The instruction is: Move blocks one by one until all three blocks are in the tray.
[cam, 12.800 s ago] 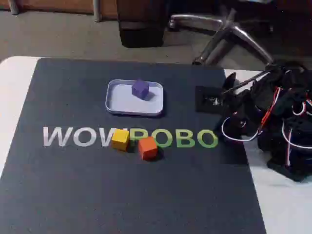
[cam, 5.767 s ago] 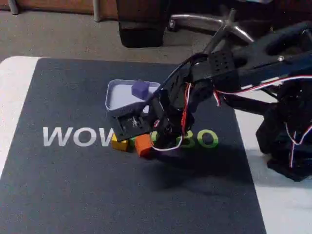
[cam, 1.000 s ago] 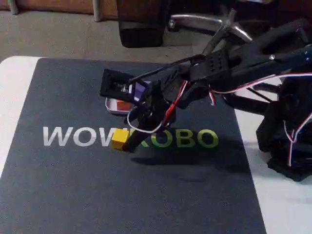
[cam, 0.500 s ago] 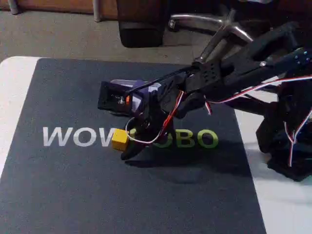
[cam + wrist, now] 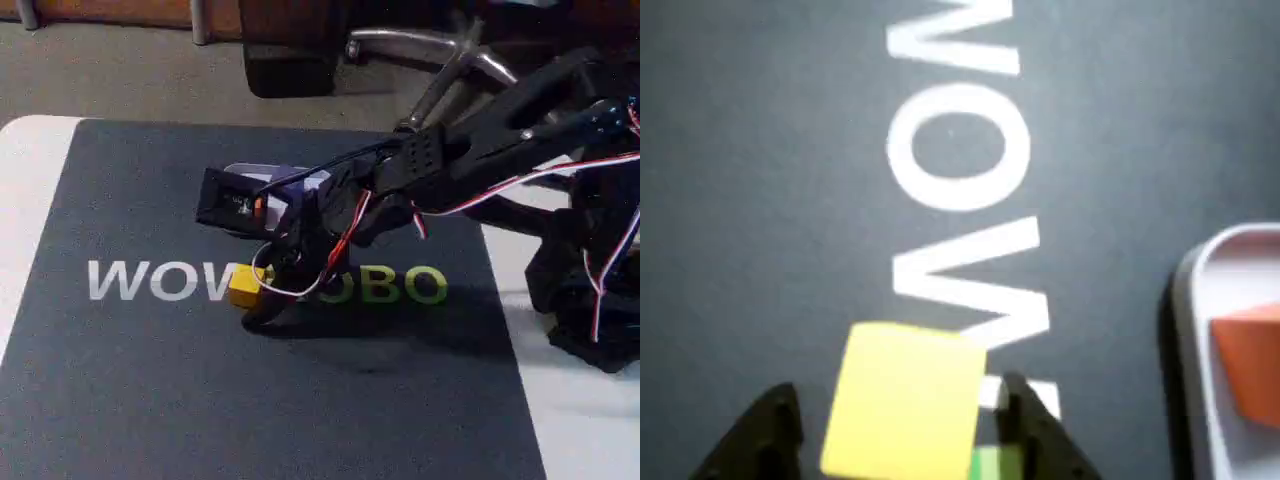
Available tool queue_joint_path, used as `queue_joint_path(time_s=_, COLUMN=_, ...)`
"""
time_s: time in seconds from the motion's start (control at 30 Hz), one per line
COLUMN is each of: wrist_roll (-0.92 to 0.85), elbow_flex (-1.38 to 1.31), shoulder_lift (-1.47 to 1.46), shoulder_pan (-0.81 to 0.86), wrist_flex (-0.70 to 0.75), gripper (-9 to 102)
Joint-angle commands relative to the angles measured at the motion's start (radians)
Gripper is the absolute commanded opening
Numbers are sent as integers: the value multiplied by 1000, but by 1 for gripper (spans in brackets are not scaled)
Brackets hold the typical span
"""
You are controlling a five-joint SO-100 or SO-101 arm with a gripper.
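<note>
Wrist view: the small matte yellow cube sits on the dark grey printed mat between the two black fingertips of the gripper, whose jaws stand apart, one tip on each side of the cube with a sliver of mat visible on either flank. The cube lies beside the last white letter of the mat's lettering, about midway between the mat's near and far edges in the fixed view.

Step in hand, as judged: the third and last pick. The orange cube lies inside the shallow pale lavender-white tray, close to its rim. The purple cube shows as a small patch just behind the arm, over the tray; it appears to rest there.

Next move, as judged: lower a little if needed, close the jaws squarely on the yellow cube, lift, then carry it toward the far edge of the mat to the tray, releasing clear of the two cubes within.

Hard to make out: most of the tray is covered by the black arm in the fixed view and cut off at the frame edge in the wrist view. Whether the fingertips touch the mat cannot be told.
</note>
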Motion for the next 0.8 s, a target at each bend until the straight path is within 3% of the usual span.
queue_joint_path(time_s=0.0, wrist_roll=-2, elbow_flex=-34, shoulder_lift=-3, shoulder_pan=9, wrist_flex=-20, gripper=23)
queue_joint_path(time_s=0.5, wrist_roll=-14, elbow_flex=-32, shoulder_lift=-15, shoulder_pan=38, wrist_flex=-29, gripper=8)
queue_joint_path(time_s=0.7, wrist_roll=5, elbow_flex=-12, shoulder_lift=34, shoulder_pan=40, wrist_flex=-29, gripper=-8)
queue_joint_path(time_s=0.77, wrist_roll=11, elbow_flex=12, shoulder_lift=74, shoulder_pan=43, wrist_flex=-25, gripper=-8)
